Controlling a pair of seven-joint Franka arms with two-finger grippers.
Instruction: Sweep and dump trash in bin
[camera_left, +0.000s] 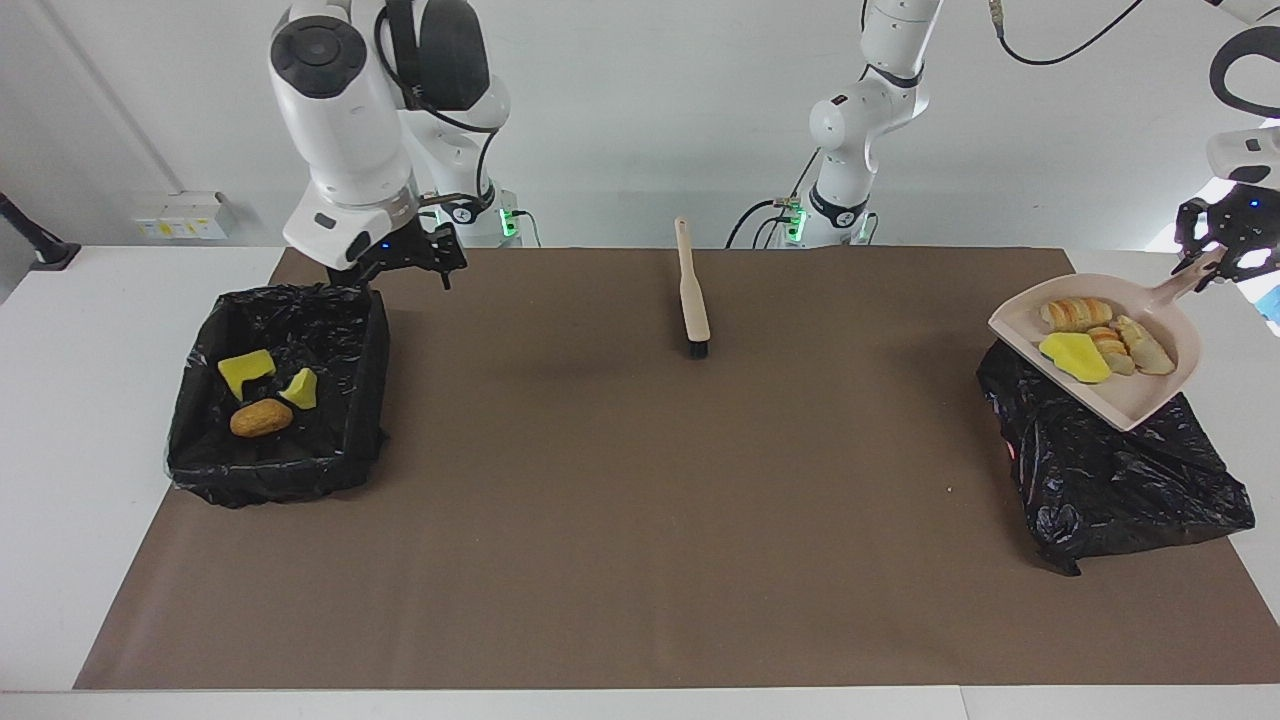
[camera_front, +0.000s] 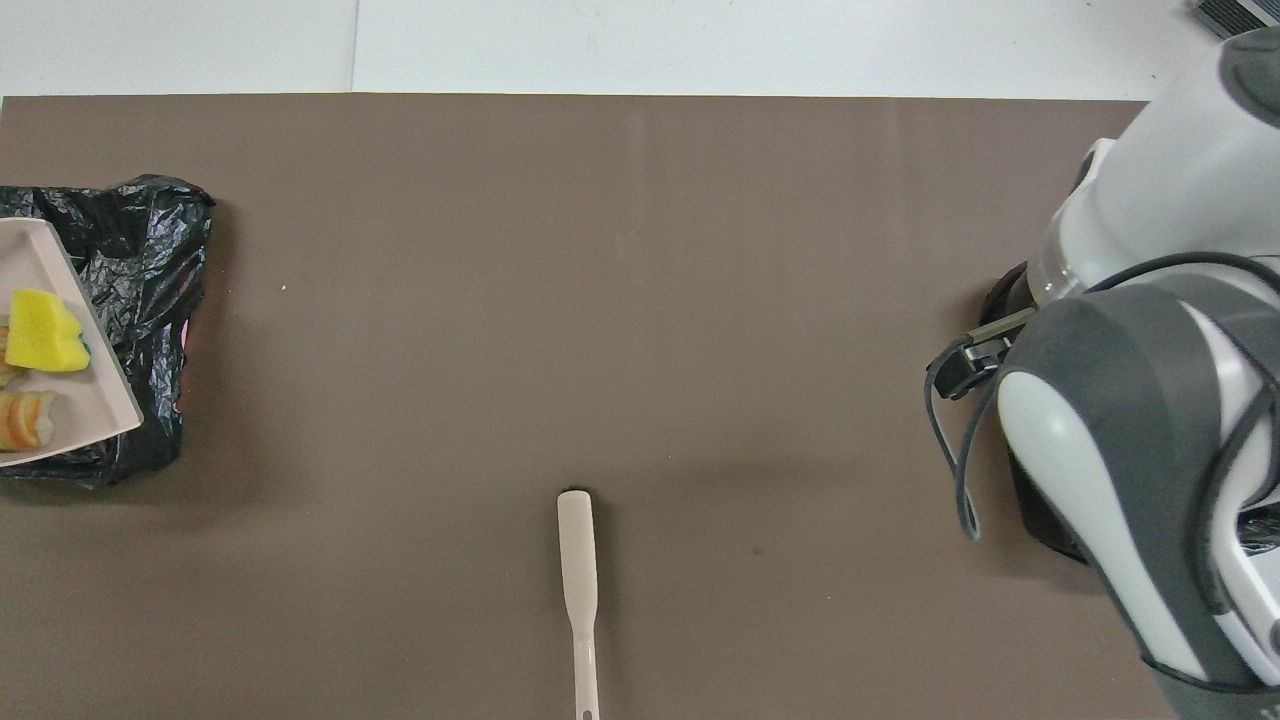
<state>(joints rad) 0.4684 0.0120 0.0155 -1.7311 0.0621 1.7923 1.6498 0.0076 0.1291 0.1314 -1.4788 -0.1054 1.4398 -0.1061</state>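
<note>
A beige dustpan (camera_left: 1150, 395) (camera_front: 70, 410) hangs tilted over a crumpled black bag (camera_left: 1120, 470) (camera_front: 140, 240) at the left arm's end of the table. My left gripper (camera_left: 1215, 262) is shut on its handle. The dustpan carries trash: a yellow sponge chunk (camera_left: 1075, 357) (camera_front: 40, 343) and striped bread-like lumps (camera_left: 1075, 313) (camera_front: 25, 420). A black-lined bin (camera_left: 355, 340) at the right arm's end holds two yellow chunks (camera_left: 245, 372) and an orange lump (camera_left: 260, 417). My right gripper (camera_left: 405, 268) hovers open and empty by that bin's inner edge.
A beige brush (camera_left: 692, 290) (camera_front: 578, 580) lies on the brown mat (camera_left: 640, 520) midway between the arms, bristles pointing away from the robots. In the overhead view the right arm (camera_front: 1150, 400) hides most of the bin.
</note>
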